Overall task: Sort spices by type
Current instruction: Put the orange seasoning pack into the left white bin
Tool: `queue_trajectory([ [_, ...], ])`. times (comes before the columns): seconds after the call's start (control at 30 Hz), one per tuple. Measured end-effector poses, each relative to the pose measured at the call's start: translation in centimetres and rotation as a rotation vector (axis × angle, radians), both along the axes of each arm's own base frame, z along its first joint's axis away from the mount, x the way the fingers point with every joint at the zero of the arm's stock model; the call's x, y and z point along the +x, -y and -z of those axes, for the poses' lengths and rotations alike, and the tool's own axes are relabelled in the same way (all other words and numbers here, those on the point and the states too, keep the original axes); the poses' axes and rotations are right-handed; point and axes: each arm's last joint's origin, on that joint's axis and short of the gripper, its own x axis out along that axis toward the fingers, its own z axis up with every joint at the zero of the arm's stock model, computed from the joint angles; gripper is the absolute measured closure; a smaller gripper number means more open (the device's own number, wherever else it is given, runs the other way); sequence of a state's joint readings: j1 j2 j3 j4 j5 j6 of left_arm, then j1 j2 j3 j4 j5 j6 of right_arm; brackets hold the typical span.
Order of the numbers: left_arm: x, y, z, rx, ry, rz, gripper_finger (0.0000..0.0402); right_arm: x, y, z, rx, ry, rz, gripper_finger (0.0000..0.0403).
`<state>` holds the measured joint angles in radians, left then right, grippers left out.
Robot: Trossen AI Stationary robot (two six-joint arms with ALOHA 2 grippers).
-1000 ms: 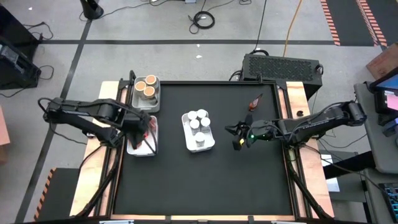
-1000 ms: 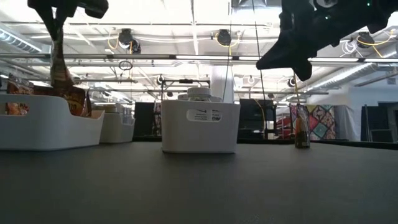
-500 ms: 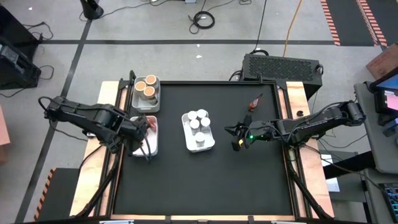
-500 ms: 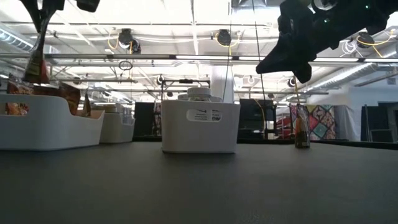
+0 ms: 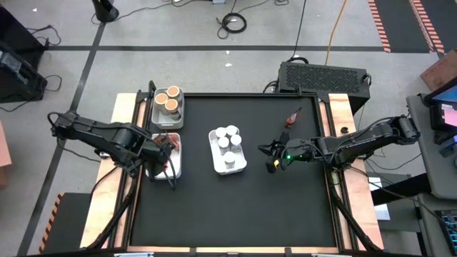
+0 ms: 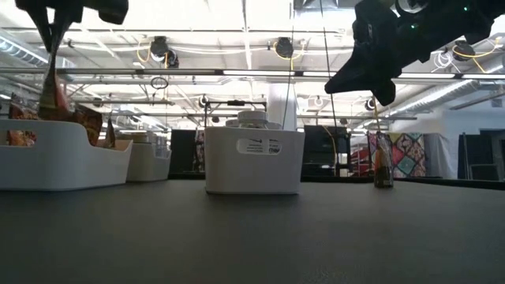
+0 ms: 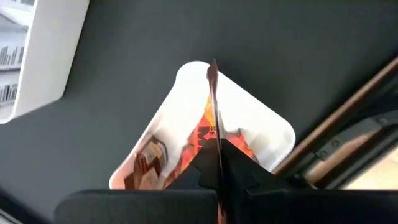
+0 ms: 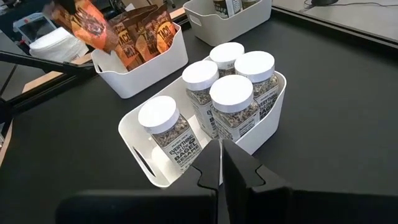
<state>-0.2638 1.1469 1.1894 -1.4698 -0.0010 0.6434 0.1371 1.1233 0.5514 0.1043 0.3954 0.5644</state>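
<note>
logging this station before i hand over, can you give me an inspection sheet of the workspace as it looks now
surface: black table top, bare in front.
job's things: five white-capped jars in the middle tray; three orange-topped tubs in the far left tray; packets in the near left tray; one packet loose at far right.
clutter: nothing seen.
grippers: left gripper above the near left tray, fingers shut on a packet; right gripper shut, empty, right of the jars.
cables: loops on the floor beyond the table.
surroundings: workshop hall, ceiling lights.
</note>
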Motion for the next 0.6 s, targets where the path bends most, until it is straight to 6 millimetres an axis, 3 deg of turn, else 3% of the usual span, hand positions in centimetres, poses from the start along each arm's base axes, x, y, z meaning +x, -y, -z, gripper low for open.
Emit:
queue_trajectory([
  [0.6, -1.6, -1.3, 5.9, 0.042, 0.009, 0.046, 0.0402, 0.0, 0.0, 0.0, 0.000, -0.002, -0.002, 0.0403],
])
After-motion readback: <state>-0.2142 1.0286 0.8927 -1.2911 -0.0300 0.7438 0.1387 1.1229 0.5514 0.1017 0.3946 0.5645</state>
